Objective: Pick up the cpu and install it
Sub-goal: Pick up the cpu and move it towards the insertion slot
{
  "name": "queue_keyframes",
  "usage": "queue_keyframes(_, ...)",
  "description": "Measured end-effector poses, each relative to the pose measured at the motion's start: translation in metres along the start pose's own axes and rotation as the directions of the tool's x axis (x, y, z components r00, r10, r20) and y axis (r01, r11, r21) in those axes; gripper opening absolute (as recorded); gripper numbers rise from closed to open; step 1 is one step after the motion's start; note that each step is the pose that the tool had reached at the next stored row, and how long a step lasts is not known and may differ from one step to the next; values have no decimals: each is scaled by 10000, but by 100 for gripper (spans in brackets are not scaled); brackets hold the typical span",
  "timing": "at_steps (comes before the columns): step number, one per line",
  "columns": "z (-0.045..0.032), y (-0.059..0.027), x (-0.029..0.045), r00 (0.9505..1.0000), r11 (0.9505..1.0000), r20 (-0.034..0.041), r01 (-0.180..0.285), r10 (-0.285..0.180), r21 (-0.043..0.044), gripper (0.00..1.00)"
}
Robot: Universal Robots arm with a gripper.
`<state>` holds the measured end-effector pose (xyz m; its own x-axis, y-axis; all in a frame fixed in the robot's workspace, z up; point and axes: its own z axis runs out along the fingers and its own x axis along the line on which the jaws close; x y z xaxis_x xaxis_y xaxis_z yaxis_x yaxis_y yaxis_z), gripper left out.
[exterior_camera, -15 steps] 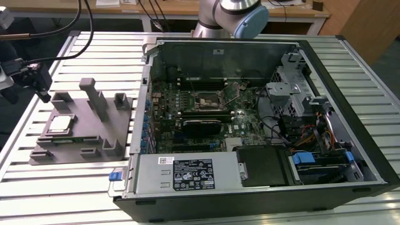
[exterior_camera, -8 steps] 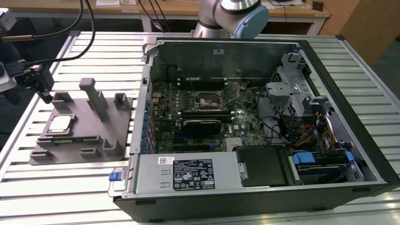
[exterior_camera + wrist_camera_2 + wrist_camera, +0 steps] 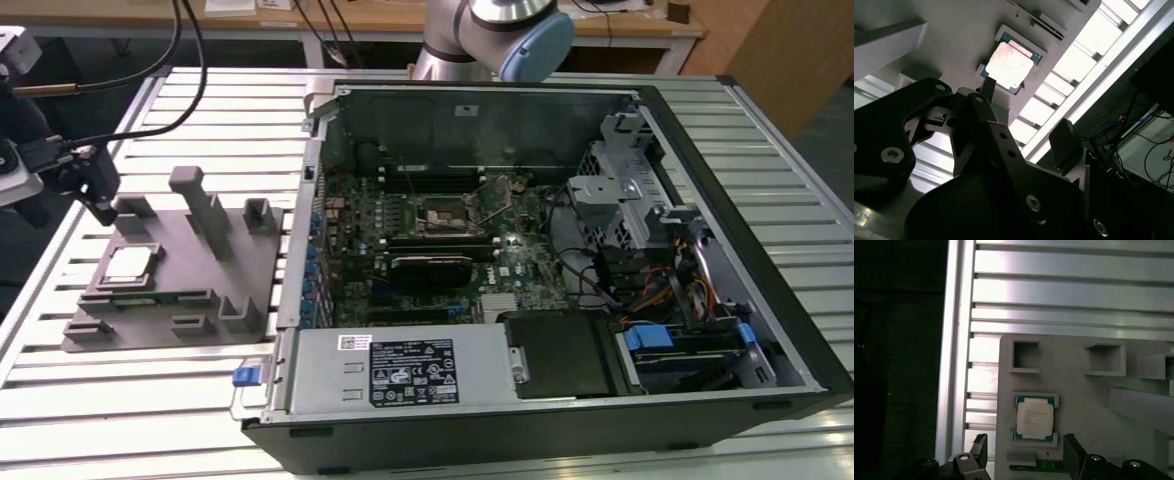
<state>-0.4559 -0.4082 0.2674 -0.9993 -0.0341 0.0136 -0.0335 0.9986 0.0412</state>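
Spread wide and holding nothing, the hand (image 3: pixel 91 195) hangs at the exterior view's left edge, in the upper half of the frame, above the far end of the grey tray (image 3: pixel 174 285). In the first wrist view its two dark fingers (image 3: pixel 979 449) stand well apart, with the cpu (image 3: pixel 1035 417) lying between their lines and not touched.

The cpu (image 3: pixel 130 263) sits flat in a shallow square pocket of the tray, pale metal plate up, in the left-middle of the exterior view, on the slatted worktop (image 3: pixel 160 400). The open computer case (image 3: pixel 561 130) lies well apart from it, towards the exterior view's right, with the socket (image 3: pixel 445 212) near the frame's centre.

My reading is that the chip is light, stiff and thin, with a smooth top that gives little purchase. It looks fragile on its underside and corners, so two opposite edges of the board seem the place to hold, gently and level.

How high the hand stands over the chip I cannot tell. The pocket's walls leave most of the chip's edges in view, but its underside is out of sight. Whether the socket's frame stands open is too small to make out. The arm is cut off at the exterior view's upper edge
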Motion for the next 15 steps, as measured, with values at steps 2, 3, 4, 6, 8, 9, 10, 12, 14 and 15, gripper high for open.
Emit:
queue_keyframes(2, 32, -3, -12, 10000, 10000, 0, 12, -12, 0, 70)
queue_keyframes(3, 50, -4, -22, 10000, 10000, 0, 12, -12, 0, 70)
queue_keyframes(4, 69, -5, -32, 10000, 10000, 0, 12, -12, -1, 70)
queue_keyframes(6, 105, -8, -46, 10000, 10000, 0, 12, -12, -1, 70)
queue_keyframes(8, 136, -9, -54, 10000, 10000, 0, 10, -10, -1, 70)
queue_keyframes(9, 148, -10, -55, 10000, 10000, 1, 11, -11, -1, 70)
queue_keyframes(10, 156, -11, -56, 10000, 10000, 0, 12, -12, -1, 70)
queue_keyframes(12, 163, -11, -56, 10000, 10000, -2, 12, -12, 1, 70)
queue_keyframes(14, 170, -12, -56, 10000, 10000, -1, 12, -12, 0, 70)
queue_keyframes(15, 173, -12, -56, 10000, 10000, 0, 11, -11, 0, 70)
